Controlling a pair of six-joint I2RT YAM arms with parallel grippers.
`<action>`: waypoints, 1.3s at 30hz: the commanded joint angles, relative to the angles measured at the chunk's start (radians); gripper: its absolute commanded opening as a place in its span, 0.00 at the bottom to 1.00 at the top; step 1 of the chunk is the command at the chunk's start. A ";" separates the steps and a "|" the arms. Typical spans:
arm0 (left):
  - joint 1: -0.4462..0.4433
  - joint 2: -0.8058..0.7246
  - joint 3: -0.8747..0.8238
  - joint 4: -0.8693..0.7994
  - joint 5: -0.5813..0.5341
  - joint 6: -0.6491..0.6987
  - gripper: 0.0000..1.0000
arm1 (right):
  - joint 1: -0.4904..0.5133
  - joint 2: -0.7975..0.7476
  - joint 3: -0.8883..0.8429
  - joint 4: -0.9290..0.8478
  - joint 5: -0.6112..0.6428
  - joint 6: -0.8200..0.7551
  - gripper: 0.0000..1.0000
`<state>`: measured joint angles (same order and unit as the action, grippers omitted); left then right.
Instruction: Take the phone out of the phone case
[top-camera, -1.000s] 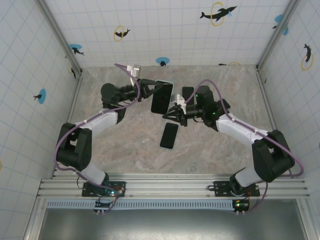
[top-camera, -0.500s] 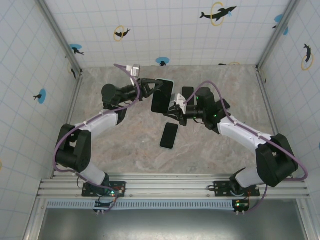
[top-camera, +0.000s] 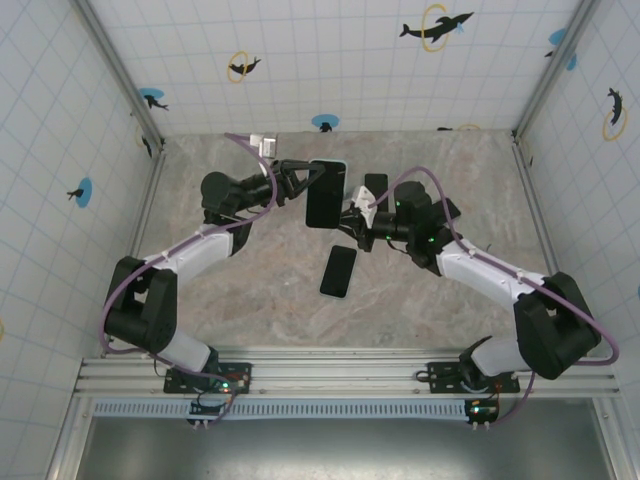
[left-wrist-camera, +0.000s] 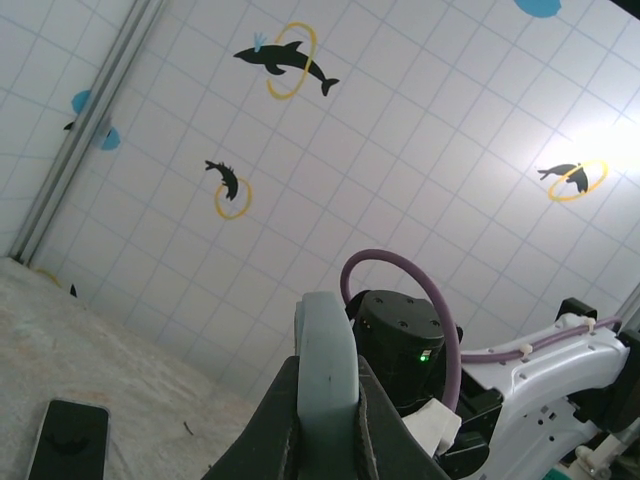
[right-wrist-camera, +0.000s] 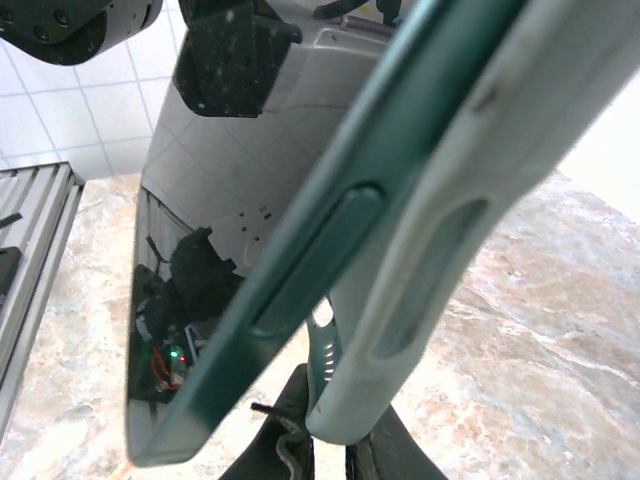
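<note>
The phone, dark-screened with a teal edge, is held up above the table's middle, still partly in its pale phone case. My left gripper is shut on the cased phone's upper left side. In the left wrist view the case's pale edge sits pinched in the left gripper. My right gripper is shut on the case's lower corner. In the right wrist view, above the right gripper, the phone is splayed away from the case at the near end.
A second phone with a thin light rim lies on the marble table in front of the grippers. A black phone lies just behind the right gripper and appears at the left wrist view's lower left. Tiled walls enclose the table.
The held phone has shifted slightly right and stands straighter. The right arm has edged toward the back, its gripper staying at the case's lower corner.
</note>
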<state>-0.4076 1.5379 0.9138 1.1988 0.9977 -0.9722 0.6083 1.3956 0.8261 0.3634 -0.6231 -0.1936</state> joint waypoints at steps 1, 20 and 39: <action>-0.044 -0.006 -0.011 -0.041 0.067 -0.006 0.00 | -0.021 -0.045 0.005 0.266 -0.068 0.128 0.18; -0.045 -0.008 -0.060 -0.158 -0.405 -0.207 0.00 | -0.026 0.024 -0.065 0.577 -0.177 0.707 0.36; -0.134 -0.114 -0.249 -0.186 -0.887 -0.371 0.00 | 0.063 0.056 -0.170 0.753 0.208 1.397 0.34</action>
<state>-0.5339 1.4338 0.6888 1.0431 0.2188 -1.3430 0.6403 1.4834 0.6533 0.9901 -0.4770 1.1164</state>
